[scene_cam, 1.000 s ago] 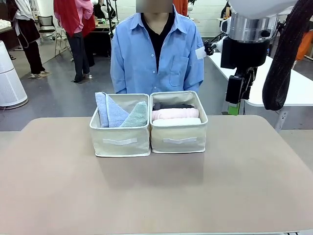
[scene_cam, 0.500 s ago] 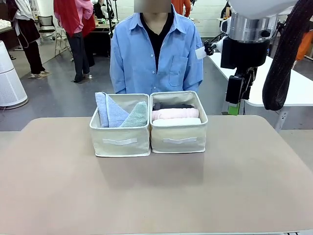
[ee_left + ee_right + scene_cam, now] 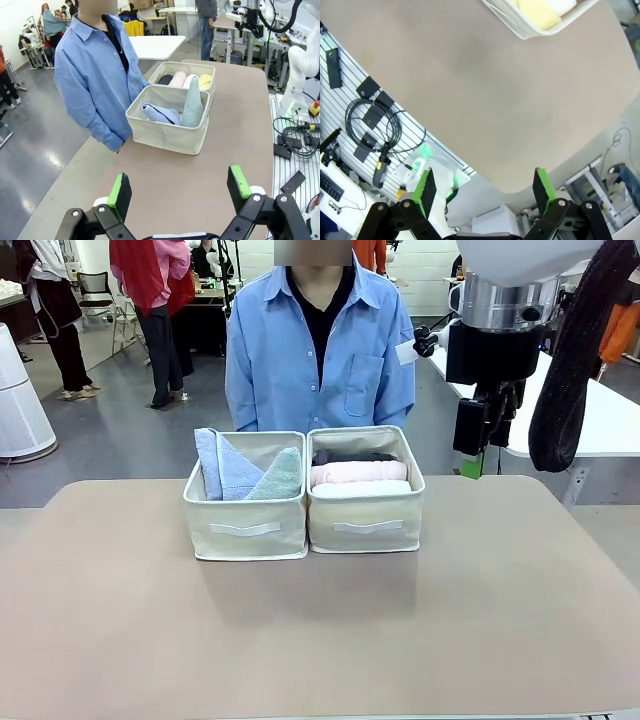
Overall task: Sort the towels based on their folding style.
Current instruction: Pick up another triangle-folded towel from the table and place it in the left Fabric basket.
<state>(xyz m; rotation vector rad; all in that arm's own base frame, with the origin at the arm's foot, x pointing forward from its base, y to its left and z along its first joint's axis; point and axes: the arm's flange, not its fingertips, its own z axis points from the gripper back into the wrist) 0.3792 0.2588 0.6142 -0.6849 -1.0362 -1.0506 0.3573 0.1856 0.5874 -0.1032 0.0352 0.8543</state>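
Left tool [image 3: 179,190] faces binned towels [image 3: 181,97].

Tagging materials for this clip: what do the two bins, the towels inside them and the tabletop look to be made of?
The bins look like stiff beige woven fabric, matte, with sewn-on white strip handles. The towels look like soft terry cloth, going by their fuzzy, napped surface; the weave is too small to confirm. The tabletop is a smooth matte tan surface, possibly laminate or a mat; which one cannot be told.
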